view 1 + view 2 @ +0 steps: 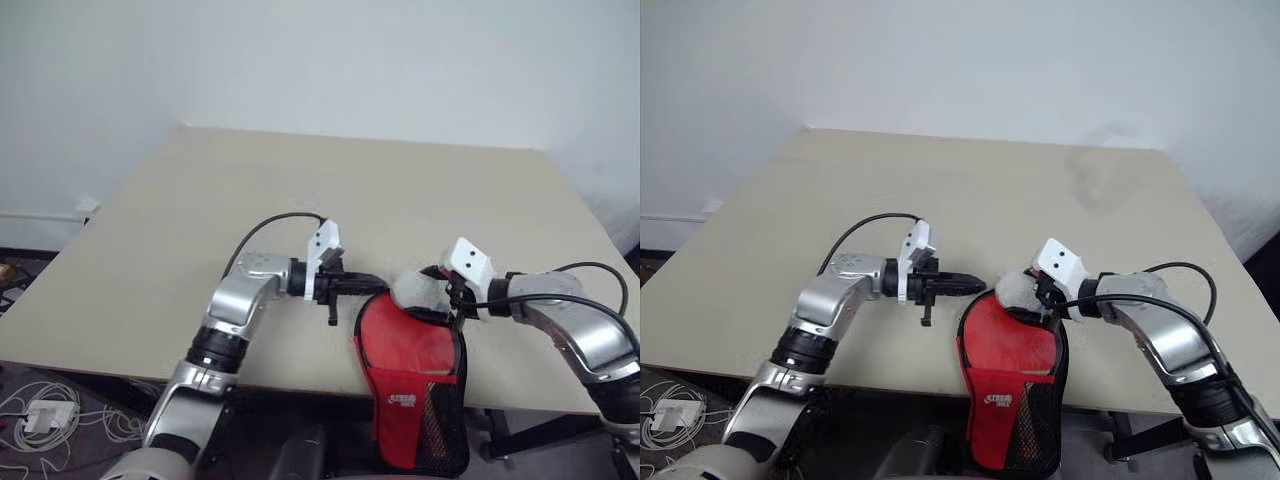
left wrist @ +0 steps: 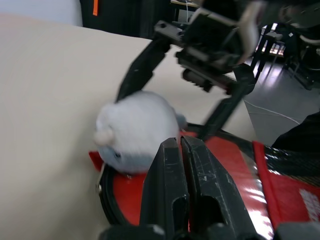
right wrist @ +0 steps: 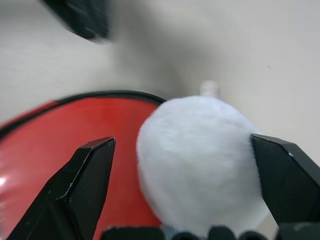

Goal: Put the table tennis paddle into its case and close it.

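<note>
The case lies red side up at the table's front edge, its mesh-pocket end hanging over the edge. A pale fluffy wad rests on the case's round far end. My right gripper is open, with one finger on each side of the wad. My left gripper is shut, pointing across toward the right arm, its tips just above the case's black-edged rim beside the wad. I cannot tell whether it pinches anything. The table tennis paddle is hidden or out of view.
The beige table stretches wide and bare behind both arms, up to a white wall. Below the front edge at the left, cables and a white power adapter lie on the floor. A dark table leg shows at the right.
</note>
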